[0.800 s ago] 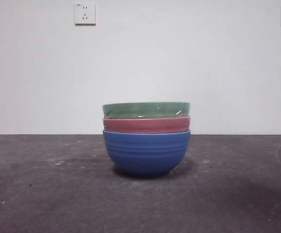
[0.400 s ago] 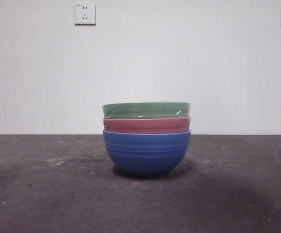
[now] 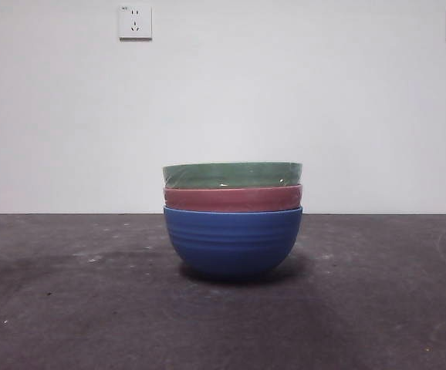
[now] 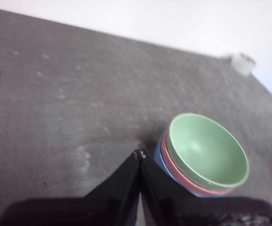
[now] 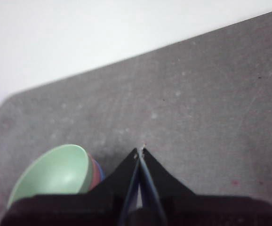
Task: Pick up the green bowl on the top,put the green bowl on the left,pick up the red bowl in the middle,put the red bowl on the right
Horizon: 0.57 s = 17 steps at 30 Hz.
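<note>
Three bowls stand nested in one stack on the table (image 3: 69,308): one green bowl (image 3: 231,174) on top, one red bowl (image 3: 232,199) in the middle, one blue bowl (image 3: 232,240) beneath. Two grippers hang above, apart from the stack: left gripper (image 4: 139,154) and right gripper (image 5: 140,151), both with jaws pressed together, holding nothing

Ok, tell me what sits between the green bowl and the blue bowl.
The red bowl sits nested between the green bowl and the blue bowl; the front view shows it as a band.
</note>
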Available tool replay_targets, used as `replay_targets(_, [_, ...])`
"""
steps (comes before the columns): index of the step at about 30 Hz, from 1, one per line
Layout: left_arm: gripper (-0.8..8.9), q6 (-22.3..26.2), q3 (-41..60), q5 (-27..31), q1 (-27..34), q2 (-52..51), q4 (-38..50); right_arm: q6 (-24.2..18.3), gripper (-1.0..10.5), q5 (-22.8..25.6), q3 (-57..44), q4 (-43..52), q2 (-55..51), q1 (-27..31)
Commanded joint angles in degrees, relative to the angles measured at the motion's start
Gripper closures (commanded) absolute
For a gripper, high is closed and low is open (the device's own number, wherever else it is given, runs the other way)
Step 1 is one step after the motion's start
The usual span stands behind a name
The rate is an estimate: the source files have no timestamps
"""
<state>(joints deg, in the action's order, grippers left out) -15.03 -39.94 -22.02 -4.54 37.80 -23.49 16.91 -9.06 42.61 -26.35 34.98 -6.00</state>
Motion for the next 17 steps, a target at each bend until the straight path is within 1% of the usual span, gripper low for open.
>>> replay_targets(1, [8.20, 6.0, -4.6, -2.6, 0.0, 4.6, -3.7, -6.0, 9.5, -1.2, 3.5, -2.5, 3.7, 0.0])
replay_targets(4, [8.18, 8.1, -8.9, -4.2, -0.1, 8.4, -7.5, -9.4, 9.5, -4.9, 5.9, -4.3, 7.2, 0.0])
replay_targets(6, [8.15, 8.7, -10.8, -5.3, -0.4, 10.2, -8.8, -10.4, 9.5, -7.9, 6.6, -4.7, 8.8, 0.0])
replay_targets(8, [8.08, 8.9, -11.9, -5.4, -1.1, 11.2, -9.2, -10.4, 9.4, -9.5, 6.6, -4.7, 9.8, 0.0])
replay_targets(9, [7.82, 8.9, -12.1, -5.4, -1.5, 11.5, -9.1, -10.4, 9.3, -10.1, 6.6, -4.7, 10.3, 0.0])
replay_targets(10, [7.27, 8.9, -12.1, -5.2, -1.9, 11.6, -9.1, -10.4, 9.0, -10.4, 6.6, -4.8, 10.6, 0.0])
replay_targets(12, [5.62, 8.6, -12.1, -5.0, -3.1, 12.1, -8.7, -10.3, 7.7, -10.4, 6.6, -4.9, 11.2, 0.0])
replay_targets(13, [5.18, 8.1, -12.1, -5.0, -3.6, 12.2, -8.5, -10.3, 7.3, -10.4, 6.6, -4.9, 11.4, 0.0])
replay_targets(14, [4.92, 7.2, -12.1, -5.0, -4.2, 12.6, -8.1, -10.1, 6.9, -10.4, 6.6, -4.9, 11.5, 0.0])
replay_targets(15, [4.89, 6.3, -12.1, -5.1, -5.2, 13.1, -7.5, -9.6, 6.7, -10.4, 6.6, -4.8, 11.6, 0.0])
replay_targets(17, [4.89, 6.0, -12.5, -5.3, -7.0, 14.3, -7.1, -9.4, 6.6, -10.4, 6.6, -4.8, 11.7, -0.1])
